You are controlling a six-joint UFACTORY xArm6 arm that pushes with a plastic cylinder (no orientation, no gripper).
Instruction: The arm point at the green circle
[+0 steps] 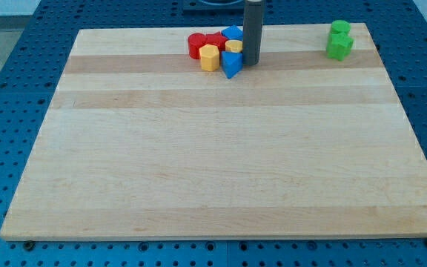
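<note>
Camera view, item by item:

— Entry one, the tool?
— My tip (251, 63), the lower end of a dark rod with no jaws, so it neither clasps nor lets go of anything. It rests on the wooden board (213, 163) at the far edge, touching or just beside the right side of a cluster: red block (196, 44), yellow hexagonal block (209, 57), a second yellow block (233, 47), blue block (232, 64), another blue block (233, 33) behind.

— Entry two, the target?
— Green circle (340, 28), far right corner, well apart from my tip. It sits touching a second green block (339, 47) just nearer; at this size the two shapes are hard to separate, so the farther, rounder one is my reading.

— Handling?
— Likely light, rigid, and slides easily on smooth wood. Nothing to take hold of; pointing calls for stopping just beside its left face without nudging it.
</note>
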